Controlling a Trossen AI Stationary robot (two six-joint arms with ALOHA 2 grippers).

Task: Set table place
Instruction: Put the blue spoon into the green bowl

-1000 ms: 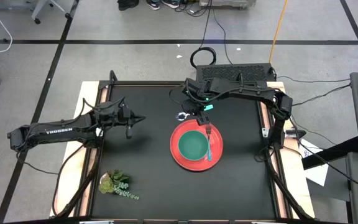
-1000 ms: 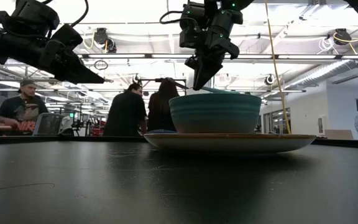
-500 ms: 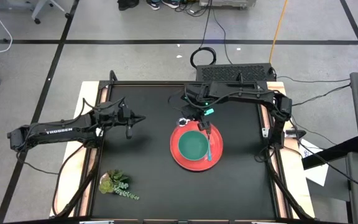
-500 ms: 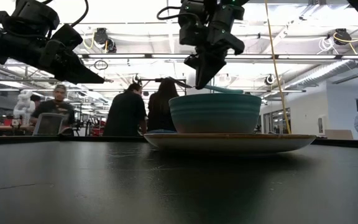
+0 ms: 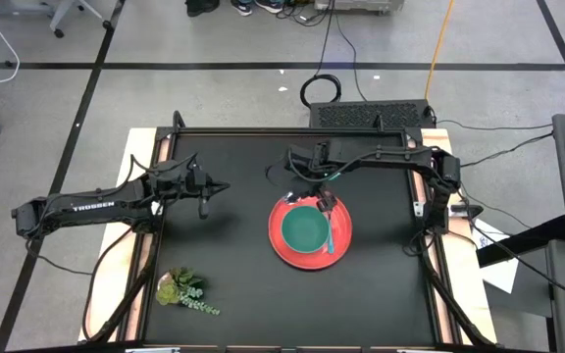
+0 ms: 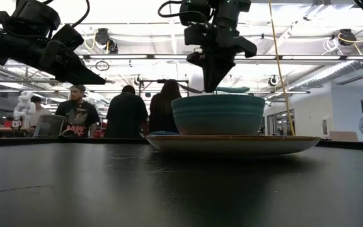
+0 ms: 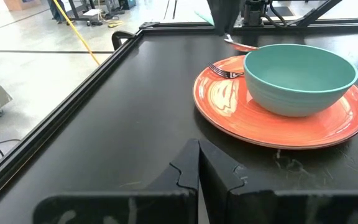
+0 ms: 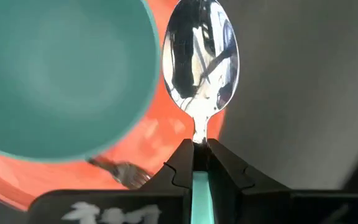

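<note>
Your right claw (image 5: pixel 324 199) hangs over the red plate's (image 5: pixel 281 249) far rim in the high view, your left claw (image 5: pixel 204 189) well apart, above the bare tabletop (image 5: pixel 381 284). Low view: the right claw sits directly above the teal bowl (image 6: pixel 218 114). Left wrist view: fingers pressed together, empty; the fork (image 7: pixel 227 73) lies on the plate. Right wrist view: fingers clamp the spoon (image 8: pixel 200 62) by its teal handle.

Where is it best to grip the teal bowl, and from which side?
Probably the rim of the bowl, from above, one finger inside and one outside, on the side away from the fork: the bowl stands upright and open on the plate, and the fork lies close beside it.
</note>
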